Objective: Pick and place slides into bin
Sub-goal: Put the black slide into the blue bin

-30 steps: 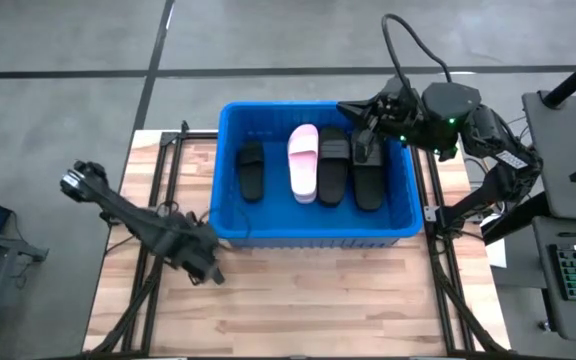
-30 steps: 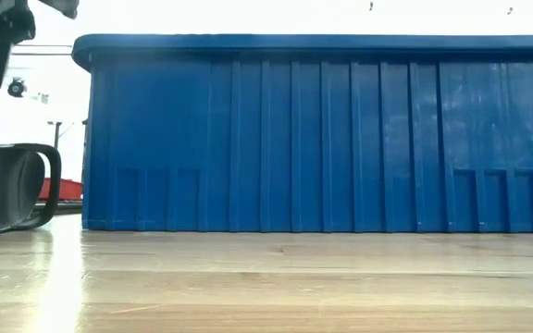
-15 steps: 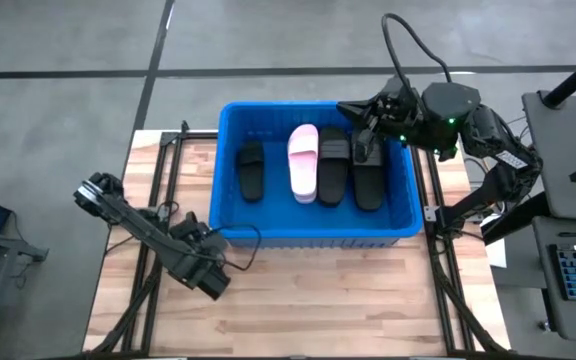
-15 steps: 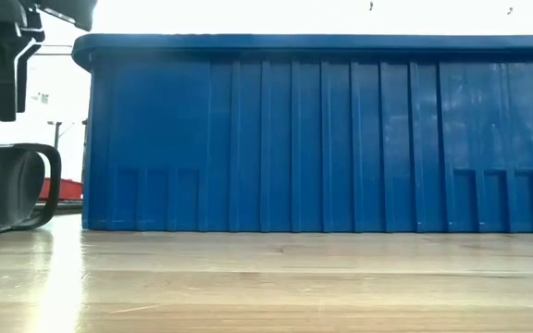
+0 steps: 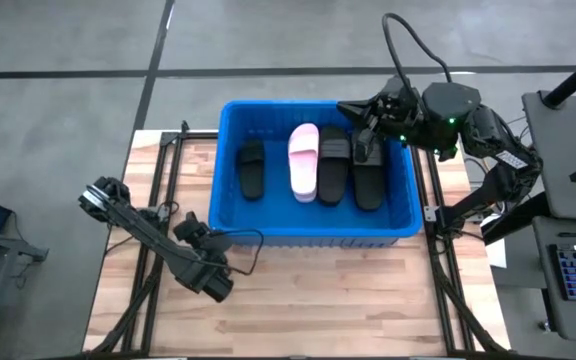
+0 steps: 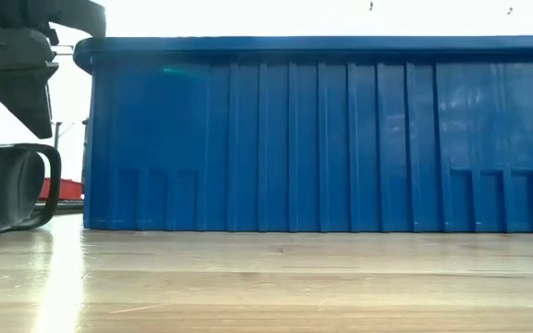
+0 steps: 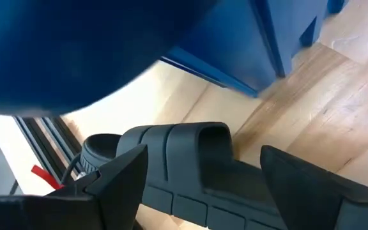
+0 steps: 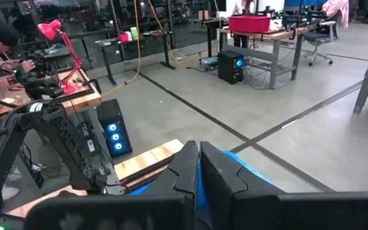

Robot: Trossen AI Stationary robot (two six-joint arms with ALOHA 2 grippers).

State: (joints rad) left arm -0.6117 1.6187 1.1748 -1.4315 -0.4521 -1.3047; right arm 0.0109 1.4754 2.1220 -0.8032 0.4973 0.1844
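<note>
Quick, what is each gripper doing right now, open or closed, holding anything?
Left gripper: open, above a black slide on the table, not yet gripping.
Right gripper: closed, empty, above the bin.

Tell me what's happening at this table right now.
A two-armed robot is loading slides into a blue bin. Four already lie inside: three black and one pink slide. The left gripper, open, is low over the table in front of the bin's left corner, reaching toward a black slide lying on the wood there. The right gripper is shut and waits over the bin's far right corner.
</note>
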